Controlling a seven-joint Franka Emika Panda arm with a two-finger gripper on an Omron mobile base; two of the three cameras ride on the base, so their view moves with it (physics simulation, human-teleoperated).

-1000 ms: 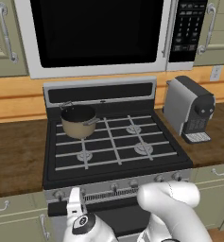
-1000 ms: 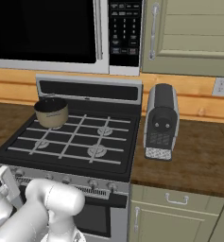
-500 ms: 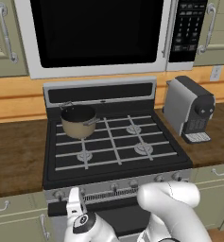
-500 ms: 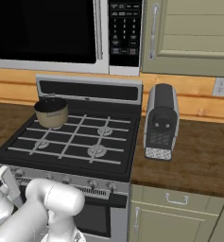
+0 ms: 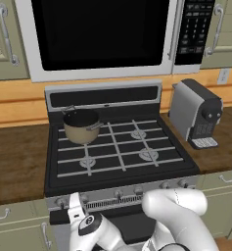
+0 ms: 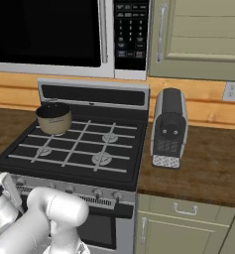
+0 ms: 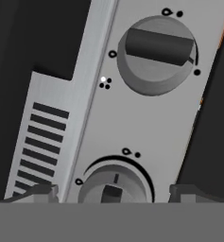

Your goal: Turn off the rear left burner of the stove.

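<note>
Down at the front of the wide black gas stove (image 5: 118, 147) with its grey grid grates, my two-finger gripper (image 7: 112, 193) sits close against the silver front strip of round knobs (image 7: 146, 118). In the hand view my two small dark fingertips (image 7: 42, 193) stand well apart, one on each side of the nearer round grey knob (image 7: 114, 186), so the jaws are spread and hold nothing; I cannot tell whether either tip touches that knob. A second round grey knob (image 7: 158, 54) with a dark bar across its face lies farther along the strip, and a slotted vent panel (image 7: 40, 146) runs beside both.

From the left base view my white arm (image 5: 174, 215) rises at the lower right and bends down to the stove's front edge, the wrist low at the left end of the knob strip (image 5: 76, 208).

The rear left burner (image 5: 81, 128) is at the back left of the cooktop, beneath the grate bars, and a tan round pot with a dark interior (image 5: 81, 125) stands on it. Beside the stove on the brown wooden counter (image 6: 203, 163) stands a silver and black coffee machine (image 6: 168, 126). A white-framed microwave with a black door (image 5: 103, 34) hangs above.
</note>
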